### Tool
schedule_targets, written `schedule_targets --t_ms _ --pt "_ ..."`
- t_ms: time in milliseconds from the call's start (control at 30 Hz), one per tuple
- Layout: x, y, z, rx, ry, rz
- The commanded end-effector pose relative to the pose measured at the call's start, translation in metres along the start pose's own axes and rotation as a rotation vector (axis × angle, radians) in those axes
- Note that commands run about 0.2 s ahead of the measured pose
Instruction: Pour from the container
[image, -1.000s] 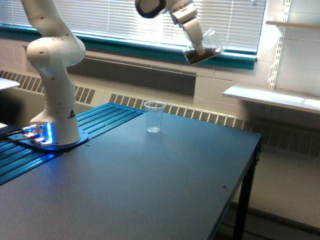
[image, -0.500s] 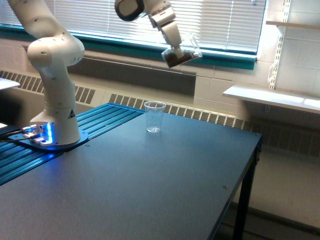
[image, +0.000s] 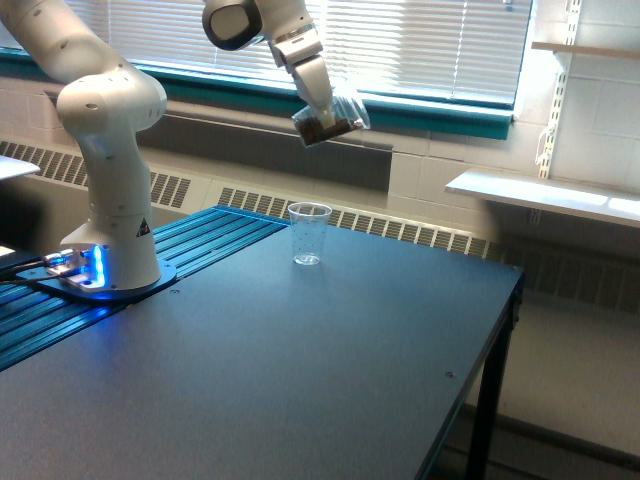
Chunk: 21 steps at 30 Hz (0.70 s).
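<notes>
The container (image: 333, 115), a clear rounded plastic cup with dark brown granules in it, hangs tilted in the air in front of the window. My gripper (image: 318, 98) is shut on it from above. It sits well above the dark table (image: 330, 360) and slightly to the exterior view's right of the narrow clear cup (image: 309, 233). That tapered cup stands upright on the table's far part. No granules are seen falling.
The arm's white base (image: 112, 200) stands on a blue ribbed plate at the exterior view's left, with a blue light glowing. A white shelf (image: 545, 195) juts from the wall at the right. The table's right edge (image: 480, 380) drops off to the floor.
The arm has swung the container toward the exterior view's left and a little lower, from far right of the narrow cup to nearly over it.
</notes>
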<state>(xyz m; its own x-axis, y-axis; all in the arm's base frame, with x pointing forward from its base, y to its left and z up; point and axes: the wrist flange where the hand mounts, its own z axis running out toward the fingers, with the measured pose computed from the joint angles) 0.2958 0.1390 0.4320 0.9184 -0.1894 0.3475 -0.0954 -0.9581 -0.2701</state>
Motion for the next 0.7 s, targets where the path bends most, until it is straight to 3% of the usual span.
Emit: schedule_targets --t_ms 33,367,700 --pt "-0.019 -0.001 0.000 -0.016 -0.018 -0.033" --pt "-0.050 0.001 0.004 -0.037 -0.048 -0.038" --pt "-0.070 -0.013 -0.004 -0.037 -0.081 -0.044"
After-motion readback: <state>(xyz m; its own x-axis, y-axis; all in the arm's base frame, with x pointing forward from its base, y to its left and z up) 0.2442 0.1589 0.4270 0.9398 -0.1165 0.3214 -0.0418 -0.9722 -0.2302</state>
